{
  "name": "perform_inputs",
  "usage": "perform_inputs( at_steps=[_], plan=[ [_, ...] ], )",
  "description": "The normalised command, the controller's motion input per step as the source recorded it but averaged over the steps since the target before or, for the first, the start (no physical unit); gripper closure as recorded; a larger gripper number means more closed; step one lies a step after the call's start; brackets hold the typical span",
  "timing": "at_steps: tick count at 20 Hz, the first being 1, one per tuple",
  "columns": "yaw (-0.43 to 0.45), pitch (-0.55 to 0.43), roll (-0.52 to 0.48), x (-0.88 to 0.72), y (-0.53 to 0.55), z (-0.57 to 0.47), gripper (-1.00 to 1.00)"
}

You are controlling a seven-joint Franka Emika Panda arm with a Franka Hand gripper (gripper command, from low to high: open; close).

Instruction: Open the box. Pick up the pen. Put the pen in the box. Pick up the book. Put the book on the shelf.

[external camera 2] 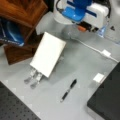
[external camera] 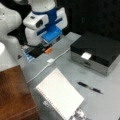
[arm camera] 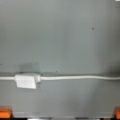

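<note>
The box (external camera: pixel 97 48) (external camera 2: pixel 107 100) stands shut on the grey table, its black lid down and a white tag at its front edge. In front of it the slim black pen (external camera: pixel 90 87) (external camera 2: pixel 68 90) lies flat. The white book (external camera: pixel 60 96) (external camera 2: pixel 47 53) leans tilted on a metal stand. Beside the book is the reddish-brown shelf (external camera: pixel 13 95) (external camera 2: pixel 22 12). My gripper (external camera: pixel 46 47) (external camera 2: pixel 86 26) (arm camera: pixel 61 113) hangs over the far end of the table, away from all of these. Its orange fingertips (arm camera: pixel 5 112) stand wide apart, open and holding nothing.
A white cable with a small white connector (external camera: pixel 50 60) (external camera 2: pixel 106 53) (arm camera: pixel 25 81) runs across the table under my gripper. The metal slotted stand (external camera 2: pixel 33 77) props the book. A dark blue item (external camera 2: pixel 11 33) sits inside the shelf.
</note>
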Motion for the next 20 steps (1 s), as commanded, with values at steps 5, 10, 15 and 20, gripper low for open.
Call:
perform_inputs(
  at_steps=[5, 10, 15, 20],
  plan=[
    [-0.103, -0.021, 0.15, 0.03, 0.11, 0.01, -1.0],
    [-0.176, -0.047, 0.106, 0.16, 0.36, 0.0, -1.0],
    [-0.181, -0.004, 0.028, 0.28, 0.48, -0.08, -1.0],
    [-0.062, 0.145, 0.067, 0.35, 0.43, -0.03, -1.0]
  ],
)
